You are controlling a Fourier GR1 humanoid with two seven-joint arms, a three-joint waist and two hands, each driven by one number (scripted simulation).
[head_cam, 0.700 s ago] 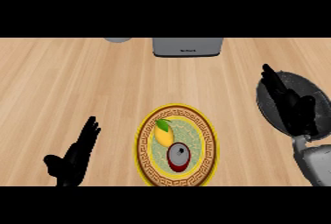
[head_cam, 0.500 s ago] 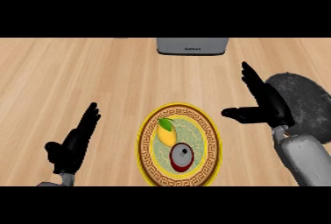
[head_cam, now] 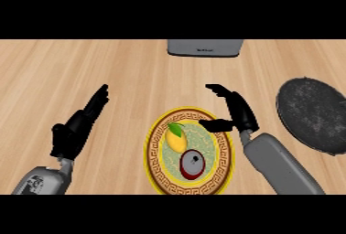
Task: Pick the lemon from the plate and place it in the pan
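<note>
A yellow lemon with a green leaf lies on the upper left part of a round plate with a gold patterned rim. A red drink can sits on the same plate, lower right. My right hand hovers open at the plate's upper right edge, fingers stretched away and thumb toward the plate, not touching the lemon. The dark round pan lies at the far right of the counter. My left hand rests open left of the plate, fingers pointing up.
A grey appliance stands at the counter's back edge, above the plate. Bare wooden counter stretches between the appliance, the plate and the pan.
My right hand has moved left, off the pan, to the plate's upper right edge. More of the pan now shows. The left hand sits slightly higher.
</note>
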